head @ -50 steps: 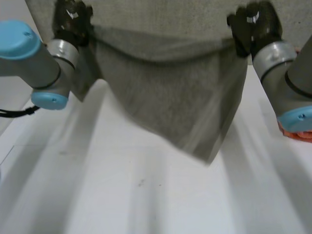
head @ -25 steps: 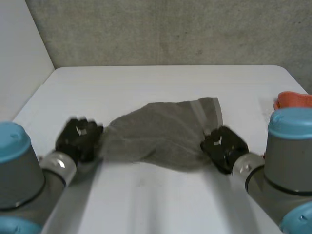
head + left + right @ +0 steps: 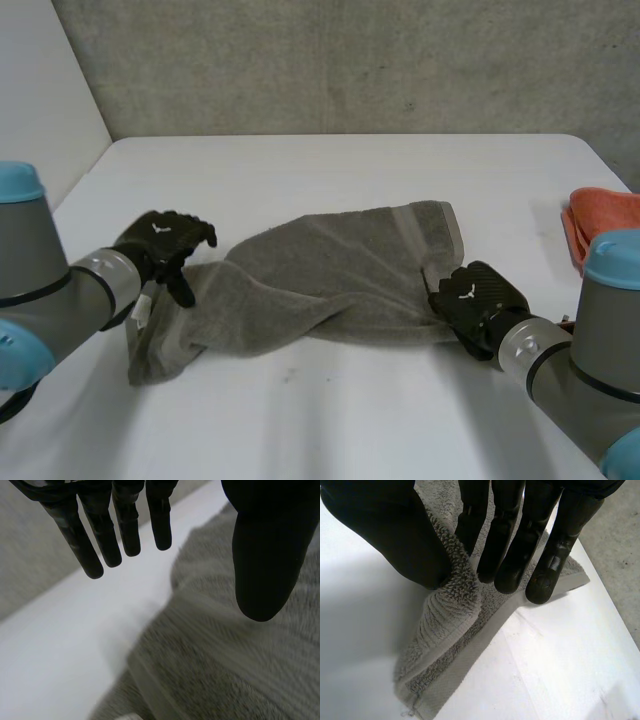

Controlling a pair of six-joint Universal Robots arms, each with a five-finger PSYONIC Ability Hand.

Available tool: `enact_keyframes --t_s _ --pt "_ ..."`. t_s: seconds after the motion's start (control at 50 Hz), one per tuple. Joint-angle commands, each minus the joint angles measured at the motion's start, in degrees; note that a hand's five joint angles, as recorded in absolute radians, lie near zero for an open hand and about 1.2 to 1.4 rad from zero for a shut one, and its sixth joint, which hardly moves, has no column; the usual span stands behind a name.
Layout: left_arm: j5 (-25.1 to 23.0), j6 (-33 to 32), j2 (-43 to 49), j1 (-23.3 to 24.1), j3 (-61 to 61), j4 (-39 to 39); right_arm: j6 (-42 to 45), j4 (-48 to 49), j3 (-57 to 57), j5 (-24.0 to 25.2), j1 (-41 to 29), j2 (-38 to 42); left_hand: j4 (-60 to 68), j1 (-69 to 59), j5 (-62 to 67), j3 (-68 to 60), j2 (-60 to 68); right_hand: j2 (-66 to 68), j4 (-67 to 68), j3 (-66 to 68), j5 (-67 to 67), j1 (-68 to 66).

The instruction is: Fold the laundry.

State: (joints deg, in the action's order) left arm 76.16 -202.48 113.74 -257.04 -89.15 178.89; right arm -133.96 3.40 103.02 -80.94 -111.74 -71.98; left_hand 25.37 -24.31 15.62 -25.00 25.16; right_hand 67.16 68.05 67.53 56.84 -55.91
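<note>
A grey towel (image 3: 330, 280) lies rumpled across the middle of the white table (image 3: 350, 170). My left hand (image 3: 165, 240) hovers just over the towel's left end, open, with straight fingers (image 3: 125, 525) and the thumb spread apart above the cloth (image 3: 240, 670), holding nothing. My right hand (image 3: 478, 295) rests at the towel's right edge near a corner. There its thumb (image 3: 395, 530) and fingers pinch a raised fold of the towel (image 3: 450, 615).
An orange item (image 3: 605, 225) lies at the table's right edge, just past my right arm. A grey wall stands behind the table, and a white panel rises along its left side.
A second ago both hands held the towel up in the air. It has come down onto the table, and my left hand has let go while the right keeps its pinch.
</note>
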Motion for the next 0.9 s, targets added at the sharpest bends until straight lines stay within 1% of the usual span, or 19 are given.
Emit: enact_keyframes --t_s 0.02,0.08,0.1,0.12,0.14,0.16,0.2,0.24,0.26,0.32,0.38,0.42,0.54,0.56,0.58,0.6,0.64,0.72,0.9 --pt "0.05 -0.37 9.73 -0.13 7.93 -2.23 0.01 -0.15 0.61 1.58 1.87 -0.18 5.53 -6.59 5.27 -5.89 5.74 12.84 11.95 12.47 13.16 -24.09" --pt "0.40 -0.55 12.55 -0.21 10.92 -2.75 0.01 -0.15 0.61 2.28 2.40 -0.18 14.25 -15.31 13.99 -14.61 14.46 12.84 11.95 12.47 13.16 -24.09" --pt "0.40 -0.55 13.08 -0.22 11.36 -2.84 -0.08 -0.15 0.61 2.46 2.49 -0.18 19.11 -20.17 18.86 -19.48 19.32 12.84 11.95 12.47 13.16 -24.09" --pt "0.40 -0.64 13.52 -0.13 11.80 -2.84 -0.08 -0.15 0.52 2.46 2.58 -0.18 26.99 -28.05 26.73 -27.35 27.20 12.84 11.95 12.47 13.16 -24.09" --pt "0.40 -0.73 13.70 -0.13 11.98 -2.84 -0.08 -0.15 0.43 2.46 2.58 -0.09 30.56 -31.62 30.31 -30.93 30.77 12.84 11.95 12.47 13.16 -24.09" --pt "0.48 -0.90 13.87 -0.13 12.41 -2.84 -0.16 -0.15 0.08 2.46 2.75 -0.09 39.42 -40.49 39.17 -39.79 39.63 12.84 11.95 12.47 13.16 -24.09" --pt "0.75 -1.16 13.87 -0.13 12.42 -2.84 -0.60 -0.24 -0.18 2.46 2.84 -0.09 44.36 -45.42 44.10 -44.72 44.57 12.84 11.95 12.47 13.16 -24.09" --pt "0.92 -1.86 13.79 -0.04 12.42 -2.58 -1.74 -0.24 -0.71 2.55 2.84 0.00 54.57 -55.64 54.32 -54.94 54.78 12.84 11.95 12.47 13.16 -24.09" --pt "1.01 -1.96 13.61 -0.04 12.42 -2.58 -2.18 -0.32 -1.06 2.55 2.93 0.00 54.63 -55.69 54.38 -55.00 54.84 12.84 11.95 12.47 13.16 -24.09" --pt "2.15 -2.13 13.26 0.66 12.24 -2.49 -5.34 -0.94 -2.99 2.37 3.02 0.09 54.63 -55.69 54.38 -55.00 54.84 12.84 11.95 12.47 13.16 -24.09" --pt "4.79 -2.13 10.72 0.93 11.54 -2.75 -7.19 -1.29 -4.22 2.46 3.45 0.00 54.63 -55.69 54.38 -55.00 54.84 12.84 11.95 12.47 13.16 -24.09" --pt "6.01 -2.13 7.13 1.01 10.49 -2.84 -8.86 -2.52 -5.54 3.51 4.42 -0.26 54.63 -55.69 54.38 -55.00 54.84 12.84 11.95 12.47 13.16 -24.09" --pt "6.02 -2.22 0.87 0.75 7.50 -0.47 -11.59 -8.14 -8.80 8.60 5.30 -1.23 54.63 -55.69 54.38 -55.00 54.84 12.84 11.95 12.47 13.16 -24.09" --pt "6.02 -2.13 0.69 0.75 7.41 -0.03 -11.59 -9.10 -8.88 9.31 5.30 -1.23 42.66 -43.72 42.41 -43.03 42.87 12.84 11.95 12.47 13.16 -24.09" --pt "6.02 -2.22 0.69 0.84 7.15 0.93 -11.68 -9.46 -8.88 9.66 5.30 -1.23 10.57 -11.63 10.31 -10.93 10.78 12.84 11.95 12.47 13.16 -24.09" --pt "5.93 -2.22 1.04 0.84 6.97 1.20 -11.77 -9.55 -8.71 9.84 5.39 -1.23 2.25 -3.32 2.00 -2.62 2.46 12.84 11.95 12.47 13.16 -24.09" --pt "5.93 -2.13 2.18 0.84 7.49 1.20 -11.94 -9.55 -7.92 10.36 5.39 -1.23 2.17 -3.23 1.92 -2.54 2.38 12.84 11.95 12.47 13.16 -24.09" --pt "5.59 -1.96 8.84 0.75 9.95 0.50 -11.94 -9.38 -6.69 10.37 5.22 -1.14 2.67 -3.73 2.42 -3.04 2.88 12.84 11.95 12.47 13.16 -24.09" --pt "-0.04 -1.69 15.36 -0.22 13.73 -4.16 -11.85 -8.94 -6.16 10.19 5.39 -1.14 6.88 -7.94 6.62 -7.24 7.09 12.84 11.95 12.47 13.16 -24.09"
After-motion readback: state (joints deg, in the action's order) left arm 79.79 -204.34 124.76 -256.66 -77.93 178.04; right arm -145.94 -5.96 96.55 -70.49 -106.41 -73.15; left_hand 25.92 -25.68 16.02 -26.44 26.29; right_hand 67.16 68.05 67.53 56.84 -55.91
